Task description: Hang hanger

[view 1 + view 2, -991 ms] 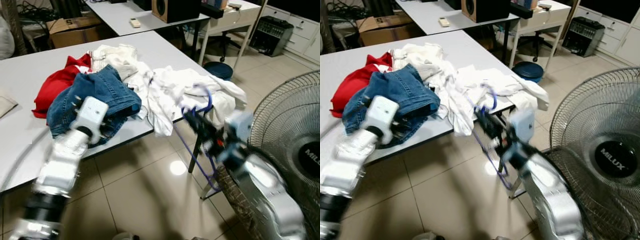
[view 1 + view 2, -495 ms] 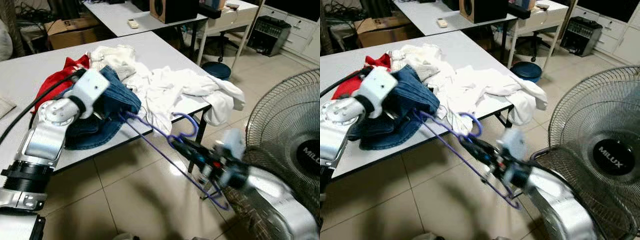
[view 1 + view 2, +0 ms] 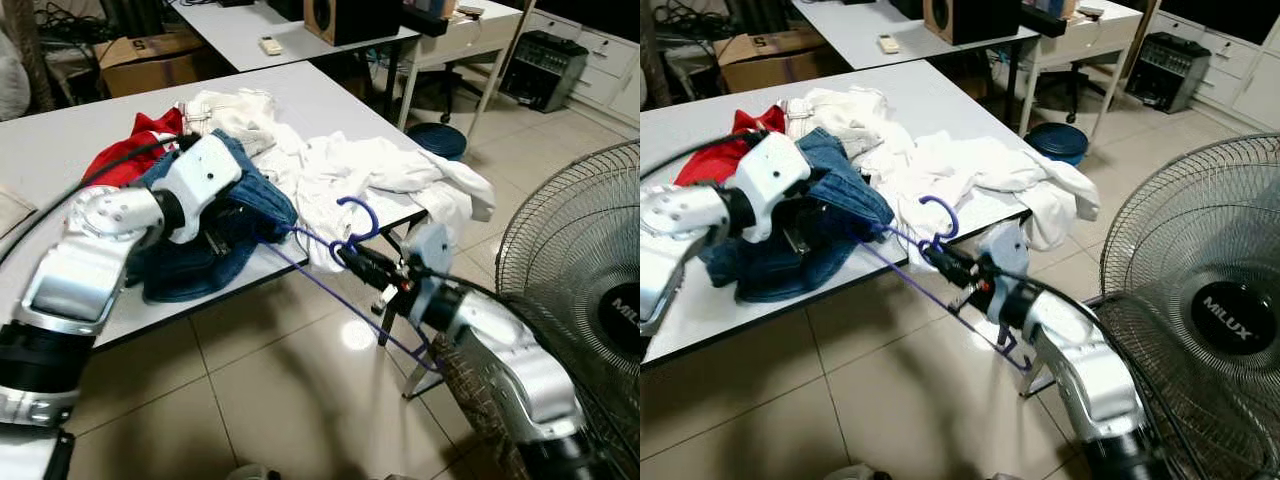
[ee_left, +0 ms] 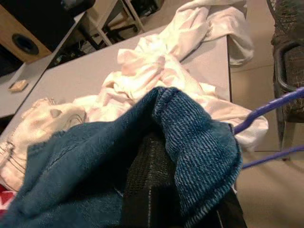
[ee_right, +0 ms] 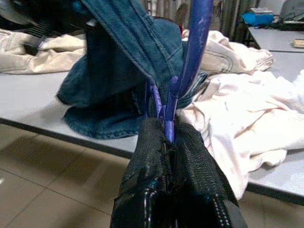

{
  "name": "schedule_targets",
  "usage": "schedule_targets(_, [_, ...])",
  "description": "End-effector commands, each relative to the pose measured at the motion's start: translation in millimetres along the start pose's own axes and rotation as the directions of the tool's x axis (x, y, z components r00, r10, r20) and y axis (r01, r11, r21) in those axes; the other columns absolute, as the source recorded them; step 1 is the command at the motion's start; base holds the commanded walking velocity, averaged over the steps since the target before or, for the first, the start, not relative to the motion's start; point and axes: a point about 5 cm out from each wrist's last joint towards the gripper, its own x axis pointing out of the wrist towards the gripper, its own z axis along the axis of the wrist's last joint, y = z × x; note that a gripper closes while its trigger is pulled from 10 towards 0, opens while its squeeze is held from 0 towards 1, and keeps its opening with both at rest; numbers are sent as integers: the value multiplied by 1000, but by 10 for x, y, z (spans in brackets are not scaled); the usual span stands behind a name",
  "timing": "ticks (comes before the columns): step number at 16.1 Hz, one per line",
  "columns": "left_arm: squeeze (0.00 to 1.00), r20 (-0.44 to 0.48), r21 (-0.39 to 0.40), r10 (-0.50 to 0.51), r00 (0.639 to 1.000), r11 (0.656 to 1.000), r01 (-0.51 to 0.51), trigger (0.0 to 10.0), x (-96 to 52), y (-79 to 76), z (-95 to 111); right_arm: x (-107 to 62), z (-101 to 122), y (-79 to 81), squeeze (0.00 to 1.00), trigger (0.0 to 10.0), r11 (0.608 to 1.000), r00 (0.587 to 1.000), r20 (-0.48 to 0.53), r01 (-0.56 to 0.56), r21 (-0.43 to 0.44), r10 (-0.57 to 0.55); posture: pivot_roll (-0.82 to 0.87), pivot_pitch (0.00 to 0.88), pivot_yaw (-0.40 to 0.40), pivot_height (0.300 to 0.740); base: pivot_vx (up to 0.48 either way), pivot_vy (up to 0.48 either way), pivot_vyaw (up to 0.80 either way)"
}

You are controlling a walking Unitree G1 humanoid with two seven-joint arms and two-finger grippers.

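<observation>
A purple wire hanger (image 3: 322, 268) hangs in the air just off the front edge of the white table (image 3: 60, 130), its hook (image 3: 357, 214) pointing up. My right gripper (image 3: 352, 257) is shut on the hanger's neck just below the hook, and the right wrist view shows its black fingers (image 5: 190, 156) clamped on the purple wire (image 5: 192, 57). One end of the hanger reaches into the blue jeans (image 3: 235, 210) on the table. My left gripper (image 4: 156, 156) is buried in the jeans, with denim (image 4: 199, 142) folded over its black finger.
Heaped on the table are white clothes (image 3: 385, 170) and a red garment (image 3: 115, 165). A large standing fan (image 3: 590, 290) and a patterned chair (image 3: 470, 385) crowd the right side. A blue stool (image 3: 437, 139) and a second table (image 3: 270, 30) stand beyond, with tiled floor below.
My right gripper came down a little with the hanger by the table edge, hook upright. My left arm lifted and swung right, over the jeans.
</observation>
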Motion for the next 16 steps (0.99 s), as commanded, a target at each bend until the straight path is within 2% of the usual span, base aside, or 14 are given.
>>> schedule_targets(1, [0, 16, 29, 2, 1000, 1000, -2, 0, -39, 40, 68, 2, 83, -70, 0, 10000, 999, 999, 39, 35, -16, -34, -55, 0, 16, 740, 0, 0, 0])
schedule_targets(3, [0, -16, 76, 67, 998, 995, -66, 0, -73, 154, 49, 41, 357, -125, 0, 10000, 997, 979, 198, 45, 59, -55, -51, 0, 13, 740, 0, 0, 0])
schedule_targets(5, [0, -65, 127, 84, 994, 989, -76, 0, -53, 156, -27, 72, 510, -52, 0, 10000, 995, 960, 280, -32, 93, 5, -45, 0, 9, 740, 0, 0, 0])
schedule_targets(6, [0, -94, 168, 121, 988, 980, -104, 7333, -39, 163, -78, 82, 576, 1, 0, 10000, 989, 946, 322, -78, 123, 34, -44, 0, 9, 740, 0, 0, 0])
schedule_targets(7, [0, -111, 192, 159, 981, 972, -136, 10000, -36, 187, -113, 87, 612, 24, 0, 10000, 984, 937, 346, -100, 145, 44, -44, 0, 9, 740, 0, 0, 0])
schedule_targets(8, [0, -119, 189, 200, 973, 966, -175, 10000, -45, 228, -169, 99, 646, 29, 0, 10000, 977, 928, 371, -113, 180, 39, -45, 0, 8, 740, 0, 0, 0])
schedule_targets(9, [0, -119, 189, 200, 973, 966, -175, 10000, -45, 228, -169, 99, 646, 29, 0, 10000, 977, 928, 371, -113, 180, 39, -45, 0, 8, 740, 0, 0, 0])
schedule_targets(10, [1000, -95, 116, 208, 974, 974, -197, 10000, -65, 231, -163, 109, 635, 39, 0, 10000, 973, 929, 367, -125, 197, 45, -44, 0, 7, 740, 0, 0, 0])
schedule_targets(12, [1000, -63, -3, 221, 973, 975, -222, 10000, -89, 217, -170, 119, 597, 56, 0, 10000, 967, 938, 343, -130, 218, 49, -43, 0, 3, 740, 0, 0, 0])
schedule_targets(13, [1000, -48, -98, 208, 977, 972, -212, 10000, -94, 170, -183, 123, 586, 53, 0, 10000, 965, 940, 339, -125, 229, 41, -43, 0, 3, 740, 0, 0, 0])
schedule_targets(16, [1000, -122, -192, 132, 984, 969, -154, 10000, -121, -53, -404, 131, 568, 38, 0, 10000, 961, 944, 328, -121, 248, 35, -38, 0, -7, 740, 0, 0, 0])
